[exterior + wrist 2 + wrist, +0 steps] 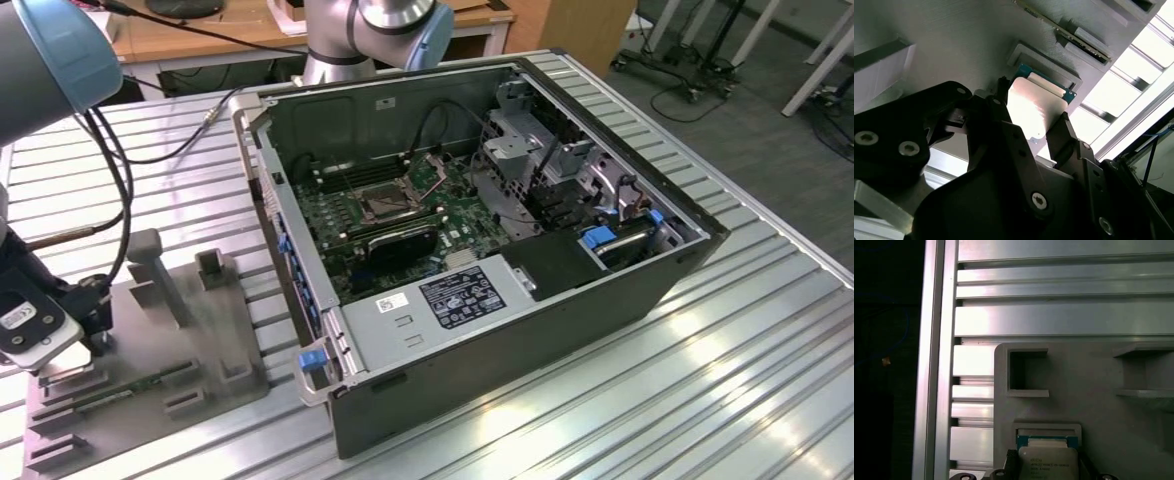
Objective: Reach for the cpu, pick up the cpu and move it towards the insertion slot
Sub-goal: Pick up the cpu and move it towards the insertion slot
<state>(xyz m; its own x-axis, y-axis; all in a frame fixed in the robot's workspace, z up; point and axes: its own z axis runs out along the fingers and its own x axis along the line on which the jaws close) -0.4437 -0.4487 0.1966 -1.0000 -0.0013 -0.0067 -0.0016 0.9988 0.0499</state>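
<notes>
Pale cpu [1036,107] lies on fixture plate [1079,385]; insertion slot [387,203] on motherboard [461,215].

The arm [367,25] is showing smooth silver tubing in the exterior view, and its rounded joints are wearing pale blue caps [47,50]. Thin black cables [118,175] are running beside it in loose curves. Low on the arm, a pale rounded casing [30,330] is carrying a small sticker and is sitting against black parts. In the second wrist view the gripper [1033,104] is appearing as matt black plates and angled links, and round silver screws [908,148] with recessed heads are sitting in them, some paired and some single.
</notes>
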